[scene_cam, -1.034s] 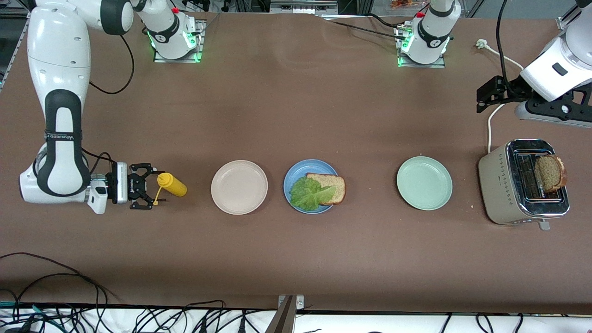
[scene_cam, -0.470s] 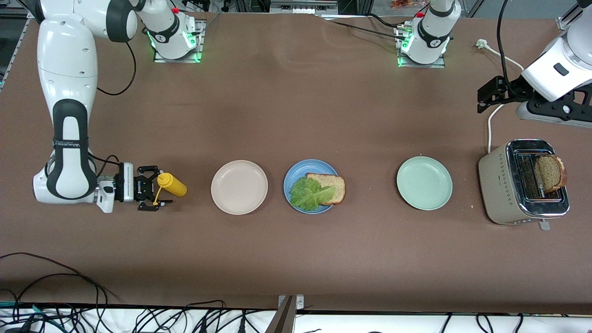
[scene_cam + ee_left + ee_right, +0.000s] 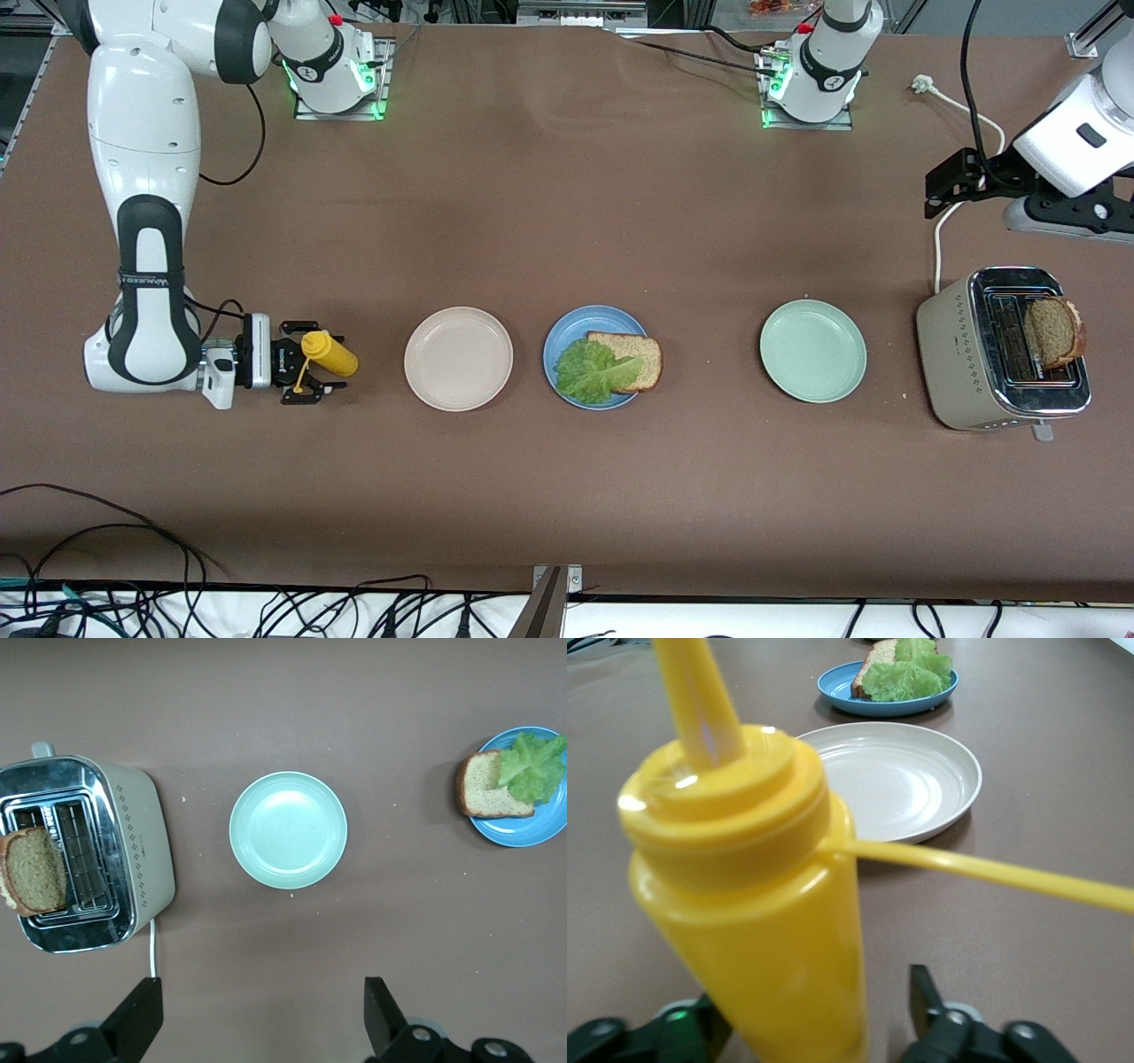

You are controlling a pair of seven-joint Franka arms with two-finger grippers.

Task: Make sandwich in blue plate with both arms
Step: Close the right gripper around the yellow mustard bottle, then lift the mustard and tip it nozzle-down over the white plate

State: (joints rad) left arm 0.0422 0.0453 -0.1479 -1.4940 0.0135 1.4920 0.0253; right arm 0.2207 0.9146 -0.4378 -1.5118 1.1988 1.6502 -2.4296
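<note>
At the centre of the front frame, the blue plate (image 3: 567,321) sits on the brown table (image 3: 567,213) with one slice of bread (image 3: 640,356) on it and a lettuce leaf (image 3: 588,372) lying partly over that slice. The second slice (image 3: 1054,331) stands in a slot of the toaster (image 3: 961,354), at the left arm's end of the table. A beige plate (image 3: 458,358) lies just beside the blue one toward the right arm's end, and a pale green plate (image 3: 812,351) toward the left arm's.

The right gripper (image 3: 314,363) is low at the table, its jaws parted on either side of a yellow squeeze bottle (image 3: 331,354) standing there, with a gap showing on one side, so no grip is made. The left gripper (image 3: 263,988) hangs high above the table beside the toaster, jaws spread wide with nothing between them.
</note>
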